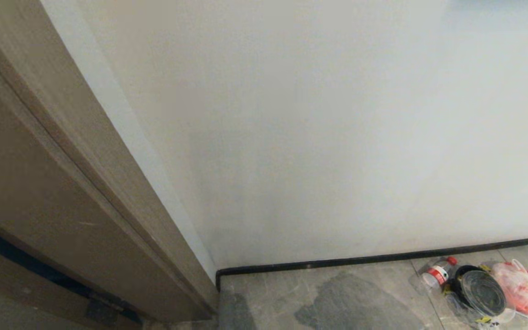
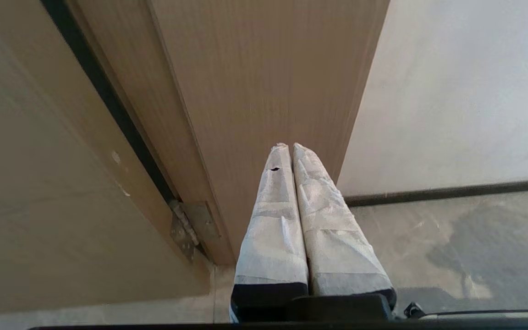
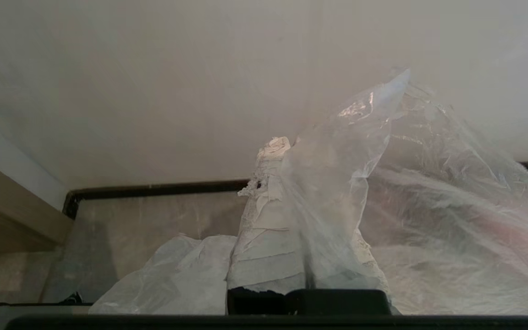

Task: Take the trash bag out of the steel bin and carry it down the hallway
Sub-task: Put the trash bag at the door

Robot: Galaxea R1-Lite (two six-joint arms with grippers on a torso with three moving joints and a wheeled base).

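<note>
— White wall [image 1: 319, 137] filled most of what we saw from the head, with a black skirting strip [image 1: 383, 257] along its foot and glossy grey floor tiles [image 1: 337, 298] below. What stood on the left?

— We saw a brown wooden door frame [image 1: 62, 174] slanting down to the floor there, with a metal hinge [image 2: 190, 227] low on it in the left wrist view.

— Where was the clear, crinkled plastic trash bag [image 3: 410, 192]?

— We had it pinched in our right gripper [image 3: 287, 151]; the tape-wrapped fingers [image 3: 268, 220] were pressed together on the film, which draped over and beside them, right up against the camera.

— And the left gripper [image 2: 290, 147]?

— Its white-wrapped fingers [image 2: 273, 229] lay pressed together with nothing between them, pointing at the door frame.

— Did we see the steel bin?

— We did not. On the far right of the floor, near the skirting, lay a small clutter: a clear bottle with a red cap [image 1: 438, 272], a round black-rimmed container [image 1: 481, 288] and a pink-and-white plastic bag [image 1: 523, 286], touching one another.
</note>
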